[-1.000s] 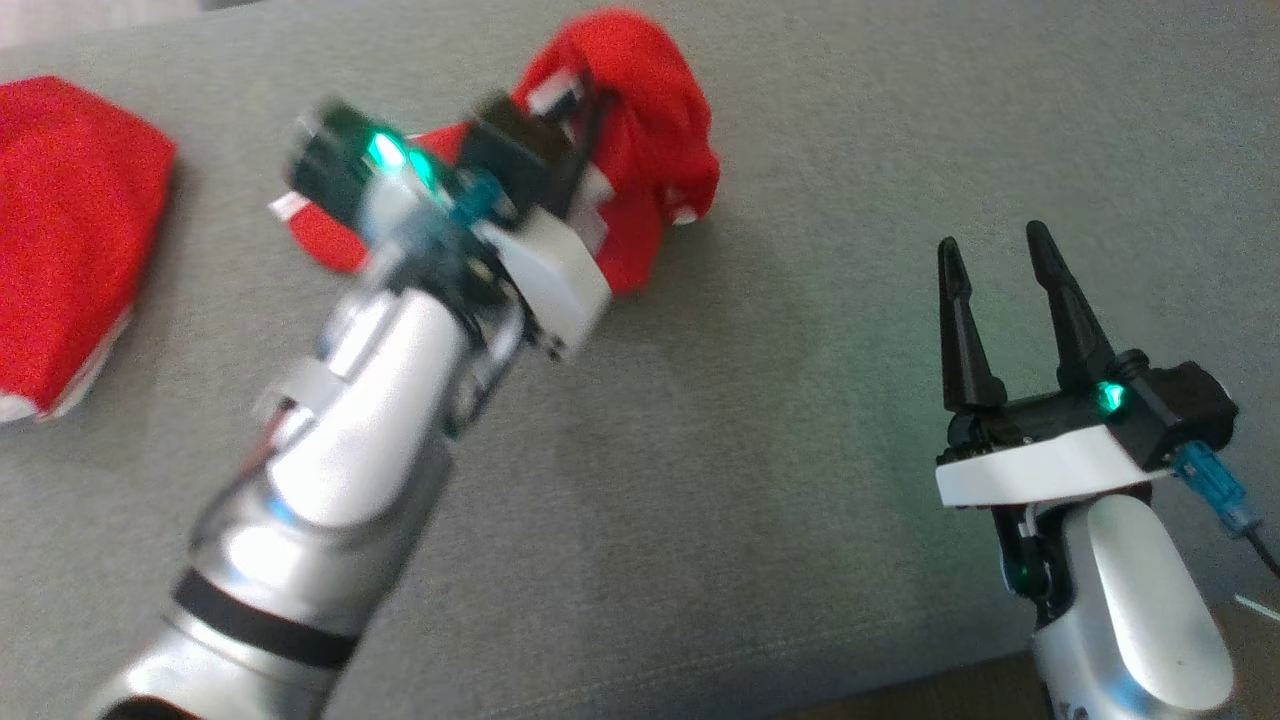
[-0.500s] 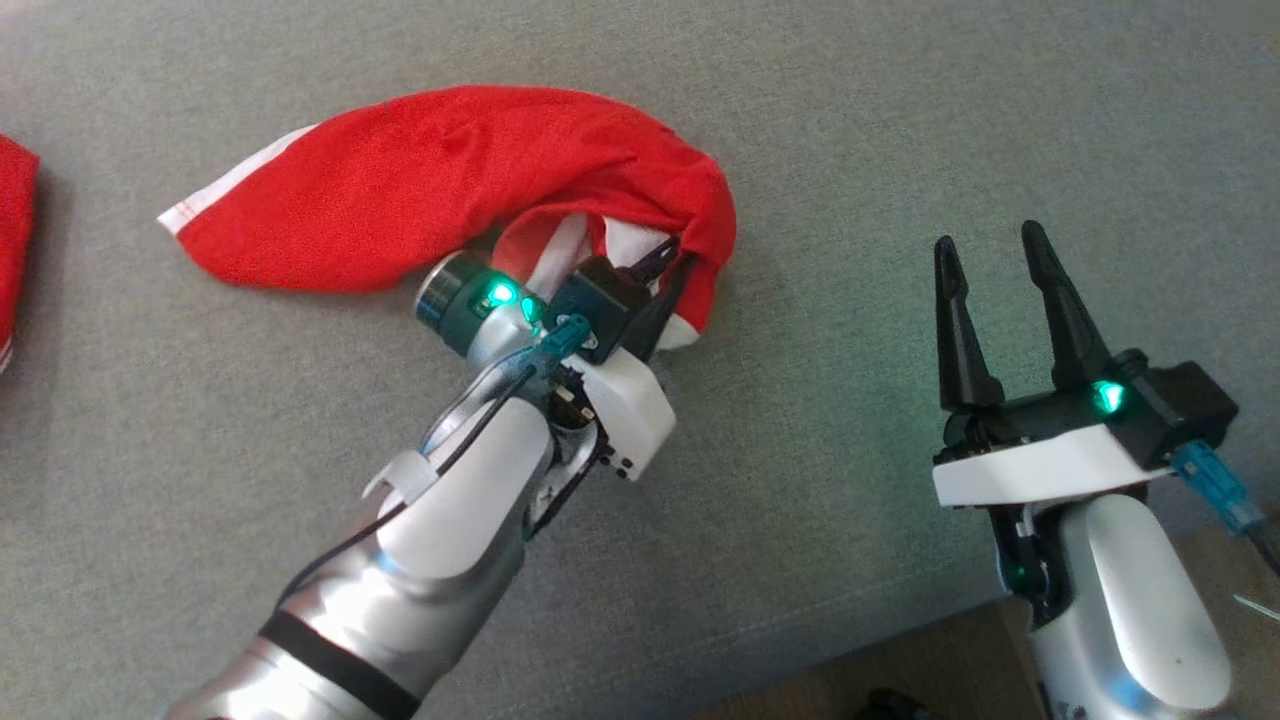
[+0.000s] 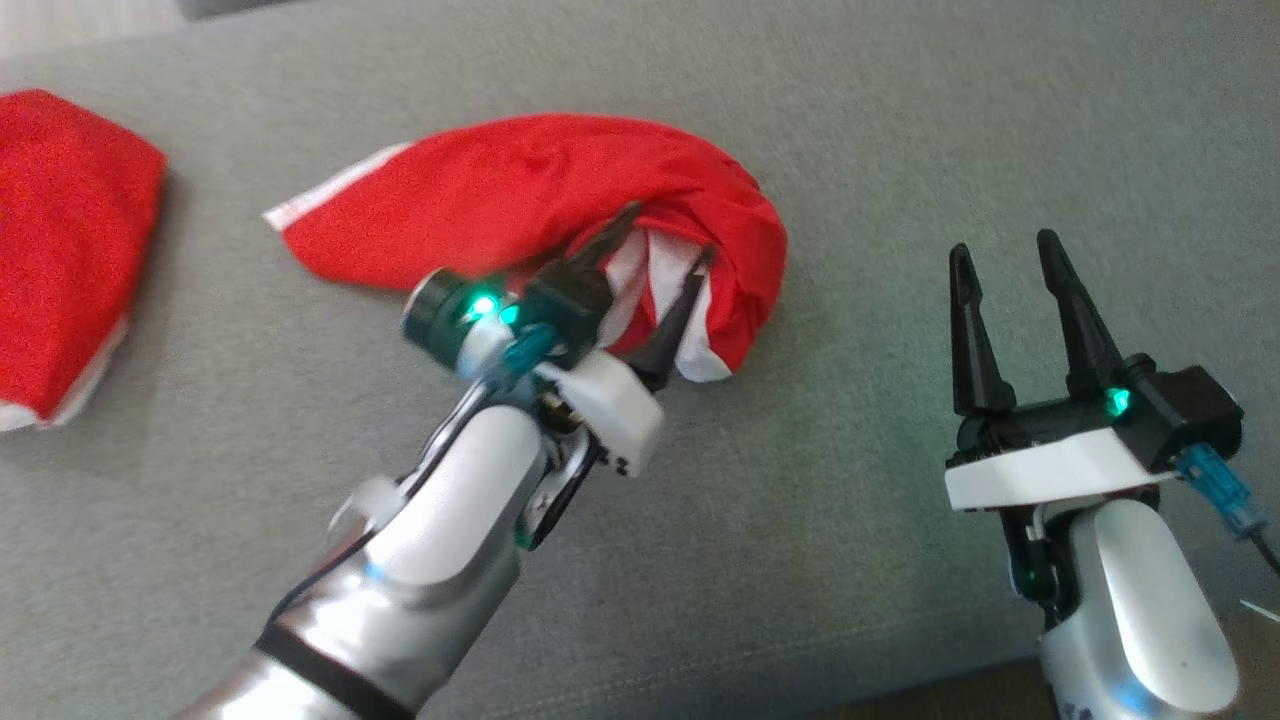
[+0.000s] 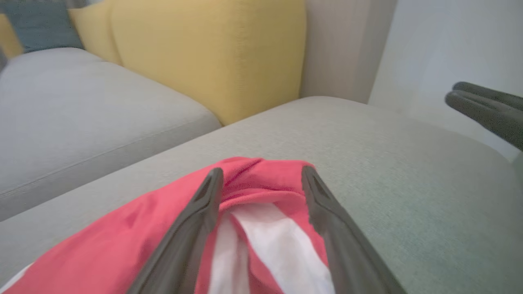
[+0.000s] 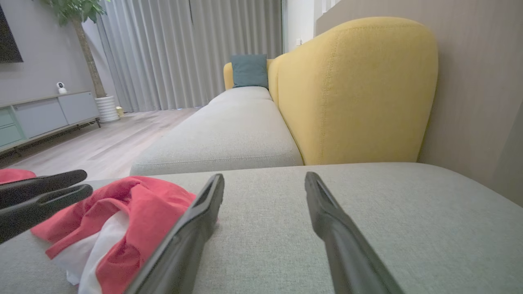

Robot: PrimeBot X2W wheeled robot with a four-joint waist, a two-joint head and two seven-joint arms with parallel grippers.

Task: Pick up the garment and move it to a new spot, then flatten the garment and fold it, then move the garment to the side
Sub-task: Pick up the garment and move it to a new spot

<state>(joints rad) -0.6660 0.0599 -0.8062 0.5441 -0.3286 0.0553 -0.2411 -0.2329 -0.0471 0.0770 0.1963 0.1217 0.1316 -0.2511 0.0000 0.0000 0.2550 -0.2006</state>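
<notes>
Red knit garment with white stripe trim (image 3: 520, 190) lies bunched in a curved heap on the grey fabric sofa seat (image 3: 900, 130), about mid-scene. Its flatter tail runs left to a white-edged hem, and its crumpled end sits to the right.

Left gripper (image 3: 670, 232): both dark fingers are spread wide and straddle the white-striped folds of the crumpled right end, reaching in from the near side. Nothing is pinched between them. We cannot tell whether the fingers rest on the cloth or hang just over it.

Right gripper (image 3: 1003, 244): fingers apart and empty, over bare seat to the right of the garment and clear of it.

A second red cloth, folded (image 3: 70, 240), lies well apart at the left edge. We leave it alone.

Our reading: the garment is set down at its spot, and flattening is the step in hand. To do it well, we would draw the left gripper up and back to the near side so no fold catches a fingertip. We would then take the white hem at left with one gripper and the crumpled right end with the other, and pull them apart low over the seat. Risk: pulled from one end alone, the soft knit may drag and bunch.
</notes>
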